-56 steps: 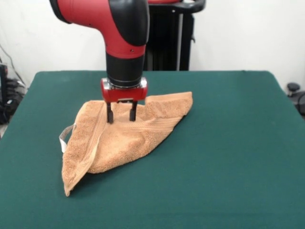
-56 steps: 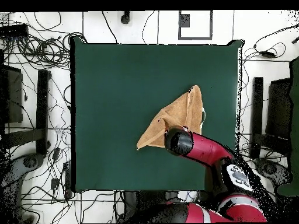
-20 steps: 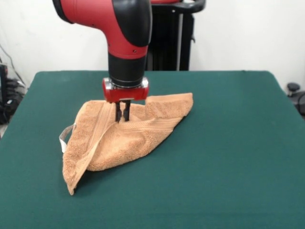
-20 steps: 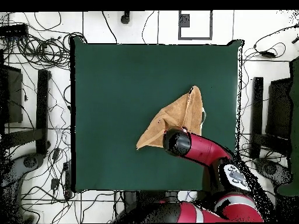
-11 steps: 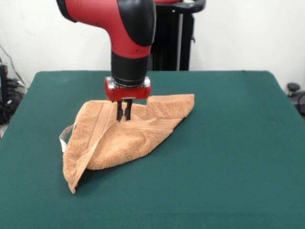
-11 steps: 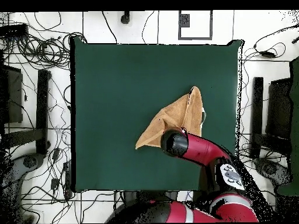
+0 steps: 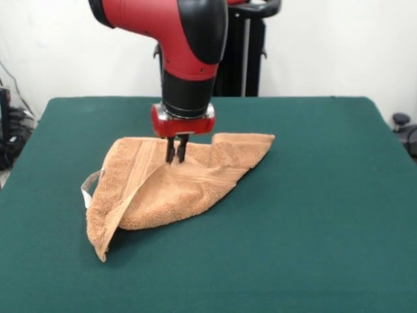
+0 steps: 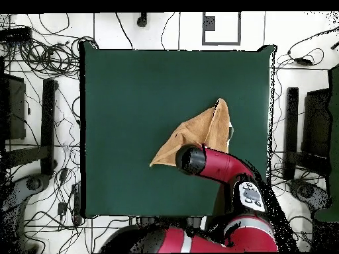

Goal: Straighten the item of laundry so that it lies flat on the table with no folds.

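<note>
The orange-tan towel (image 7: pixel 189 179) lies folded into a rough triangle on the green table (image 7: pixel 313 208). One corner points toward the camera at the left and one reaches right. A white tag (image 7: pixel 90 185) sticks out at its left edge. My gripper (image 7: pixel 176 153) is shut on a pinch of the towel's upper layer near its far edge and pulls it up a little. In the overhead view the towel (image 8: pixel 198 132) shows as a triangle right of the table's middle (image 8: pixel 132 99), and the arm hides the gripper.
The robot's black pedestal (image 7: pixel 238 52) stands behind the table's far edge. Cables and equipment (image 8: pixel 40 79) lie on the floor around the table. Open green cloth surrounds the towel on all sides.
The gripper closed on the towel's upper layer, then moved right in the front view, dragging the far edge. The right corner has stretched further right.
</note>
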